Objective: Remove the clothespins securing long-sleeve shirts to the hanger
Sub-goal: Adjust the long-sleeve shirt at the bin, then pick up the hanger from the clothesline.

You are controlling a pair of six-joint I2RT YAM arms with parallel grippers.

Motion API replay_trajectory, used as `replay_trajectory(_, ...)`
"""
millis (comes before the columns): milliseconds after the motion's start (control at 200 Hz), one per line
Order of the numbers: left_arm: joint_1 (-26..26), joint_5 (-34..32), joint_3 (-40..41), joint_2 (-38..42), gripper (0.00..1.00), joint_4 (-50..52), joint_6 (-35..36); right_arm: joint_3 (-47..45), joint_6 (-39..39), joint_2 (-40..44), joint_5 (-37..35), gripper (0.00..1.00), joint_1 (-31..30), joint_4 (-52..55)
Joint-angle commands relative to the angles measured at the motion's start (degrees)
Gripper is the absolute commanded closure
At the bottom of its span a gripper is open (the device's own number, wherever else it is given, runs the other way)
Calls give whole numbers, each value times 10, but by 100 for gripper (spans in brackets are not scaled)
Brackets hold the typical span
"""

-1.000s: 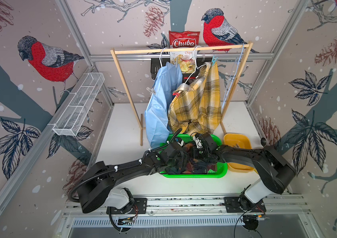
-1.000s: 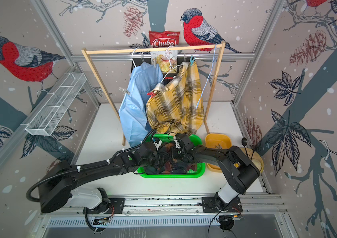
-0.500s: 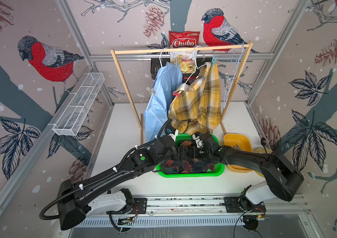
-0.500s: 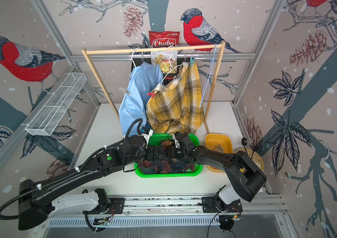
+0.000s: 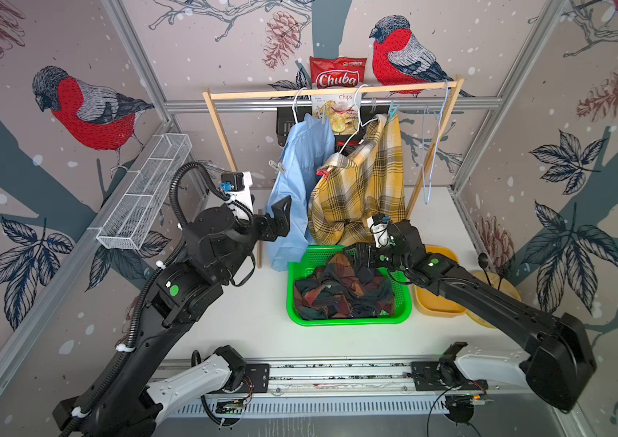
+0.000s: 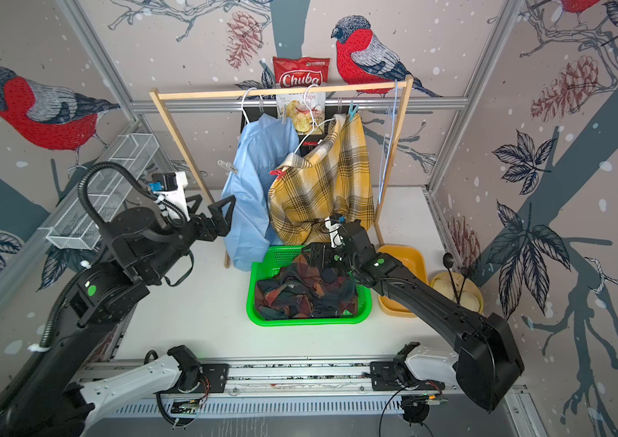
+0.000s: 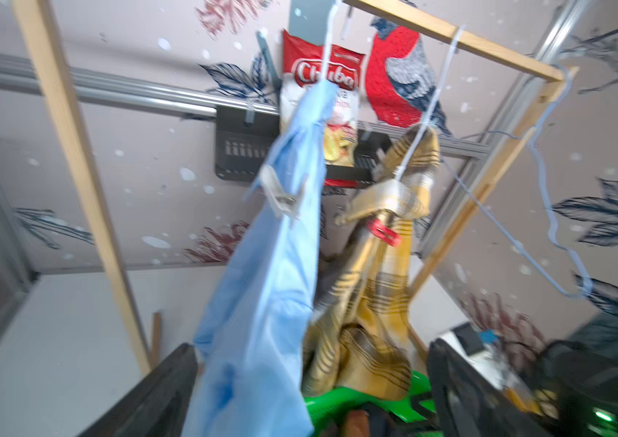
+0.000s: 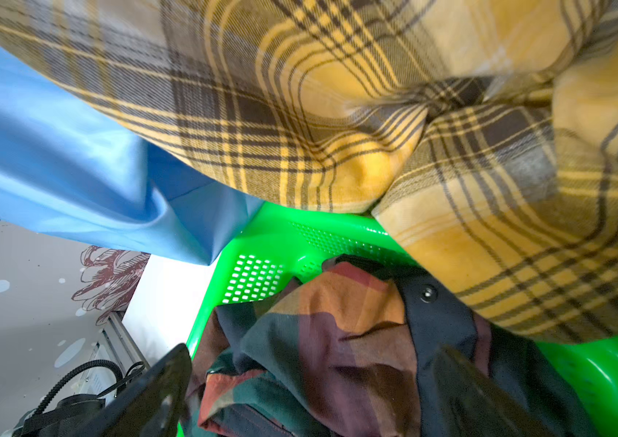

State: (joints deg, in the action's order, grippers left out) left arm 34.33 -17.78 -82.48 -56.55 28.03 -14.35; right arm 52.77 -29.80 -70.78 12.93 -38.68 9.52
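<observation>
My left hand (image 6: 211,207), spread and empty beside the blue shirt (image 6: 250,181), was the nearer one to the grey clothespin (image 6: 226,166) clipped above it.

Pose: left arm (image 5: 171,302) rises steeply from its base, elbow bent, forearm about level and aimed forward, with the left claw (image 6: 210,207) held high and its jaws spread wide. The right arm (image 5: 489,302) runs long and low, slanting forward and inward, and the right claw (image 5: 356,254) sits low, jaws equally wide. In both wrist views the dark fingers (image 8: 141,401) sit well apart.
</observation>
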Motion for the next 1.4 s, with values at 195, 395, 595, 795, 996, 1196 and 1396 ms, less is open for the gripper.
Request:
replay_trajectory(195, -129, 139, -5, -65, 29, -48, 109, 48, 25, -8, 43, 0, 41, 15)
replay_trajectory(395, -136, 219, -1, -75, 38, -78, 128, 59, 41, -37, 63, 0, 58, 26)
replay_trajectory(595, -137, 229, -8, -102, 49, -82, 132, 51, 33, -53, 86, 0, 70, -2)
replay_trajectory(795, -137, 245, -8, -115, 67, -93, 129, 69, 35, -74, 99, 0, 70, -5)
replay_trajectory(996, -137, 245, -25, -122, 100, -90, 126, 72, 39, -75, 99, 0, 71, -3)
replay_trajectory(1196, -136, 226, -51, -117, 100, -87, 109, 91, 41, -88, 104, 0, 69, 0)
replay_trajectory(1396, -137, 203, -51, -91, 100, -116, 92, 109, 44, -100, 92, 0, 53, 2)
